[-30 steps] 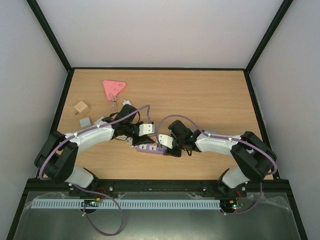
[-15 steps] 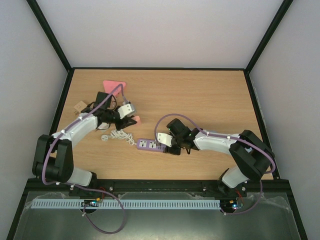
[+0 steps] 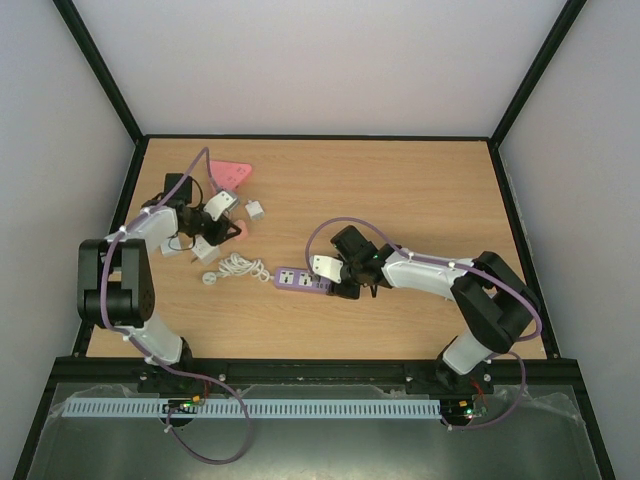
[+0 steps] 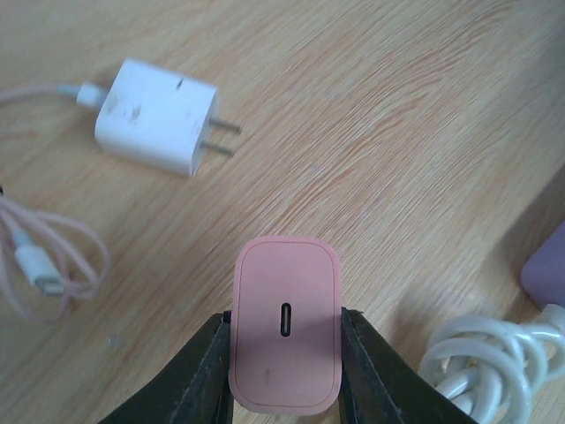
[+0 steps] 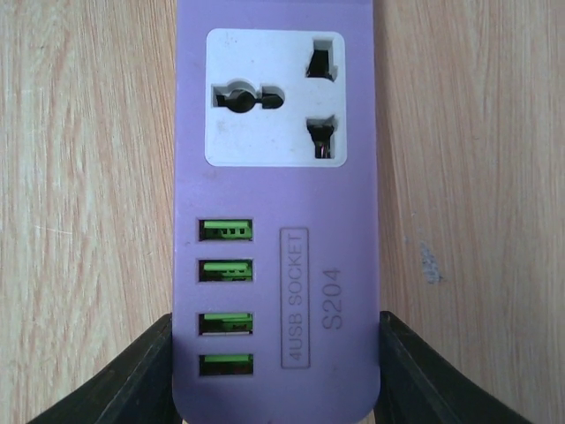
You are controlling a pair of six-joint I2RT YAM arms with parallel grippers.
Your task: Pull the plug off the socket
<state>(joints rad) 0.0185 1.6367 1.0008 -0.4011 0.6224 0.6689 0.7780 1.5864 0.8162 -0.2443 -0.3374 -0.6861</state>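
Your left fingers point(image 4: 208, 375) are clamped on the two sides of the pink rounded-square charger plug point(image 4: 284, 322), its charging-port face turned up at the wrist camera and its prongs hidden beneath it. The plug is out of the socket. It hangs over the far-left part of the wooden table point(image 4: 415, 132), well apart from the purple power strip point(image 5: 278, 221), which lies to its right near the middle.

Your right fingers point(image 5: 132, 380) are closed on the strip's USB end, one on each long edge. The strip's long axis runs straight out from them, towards the left arm. Its white universal socket point(image 5: 274, 97) sits beyond the four green ports, with every slot showing bare.

The pull looks finished to me, so what is left turns on the left arm alone. The table is just below the plug, the white two-prong adapter point(image 4: 157, 115) lies near it and apart, and the white coiled cord point(image 4: 481, 362) sits close beside the fingers on the strip's side. If you set the plug down, lower it onto the bare wood between the two.
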